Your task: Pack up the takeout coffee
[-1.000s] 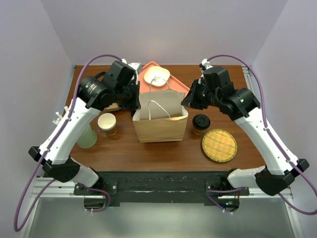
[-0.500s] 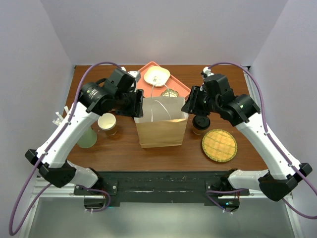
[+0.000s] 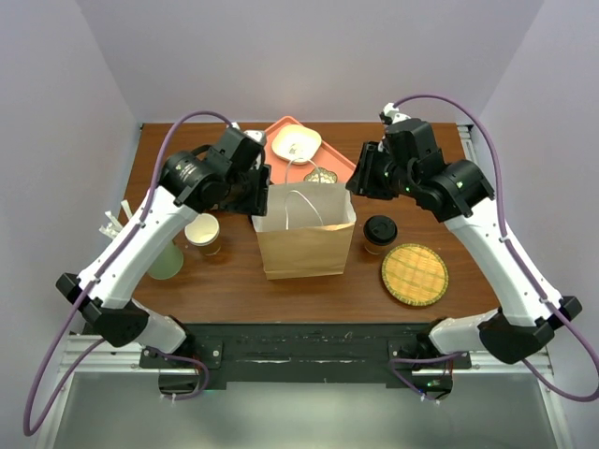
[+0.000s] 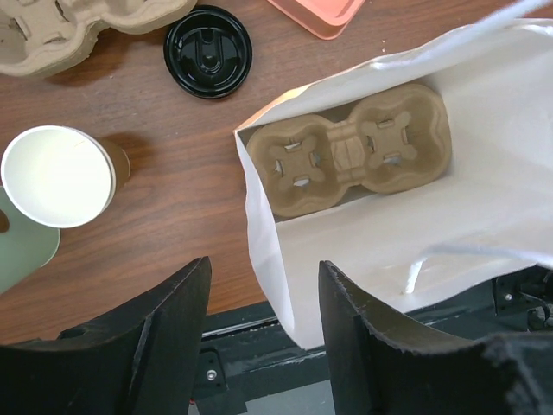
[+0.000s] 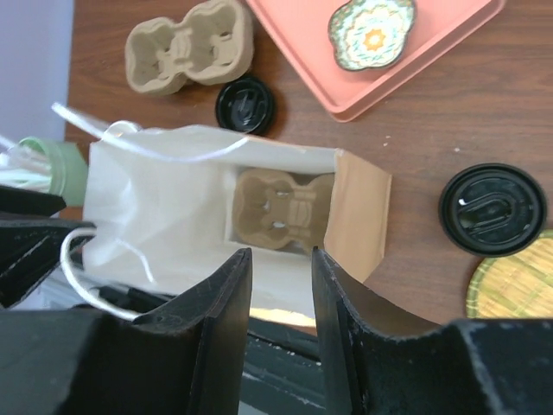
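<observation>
The takeout coffee (image 3: 379, 232), a brown cup with a black lid, stands on the table just right of the open paper bag (image 3: 304, 245); its lid shows in the right wrist view (image 5: 492, 209). The bag holds a cardboard cup carrier (image 4: 350, 156) on its floor. My left gripper (image 3: 261, 195) hangs open at the bag's left top edge, with the bag's wall (image 4: 268, 251) between its jaws but not pinched. My right gripper (image 3: 358, 181) is open and empty, above the bag's right rim and up-left of the coffee.
A lidless brown cup (image 3: 202, 232), a green cup (image 3: 167, 257), a loose black lid (image 4: 207, 50) and a second carrier (image 4: 69, 26) lie left of the bag. A pink tray (image 3: 277, 138) with dishes is behind it. A woven coaster (image 3: 415, 274) lies front right.
The bag has narrowed and shifted slightly toward the front. My right gripper has opened part way at the bag's right rim. My left gripper stays at the left rim.
</observation>
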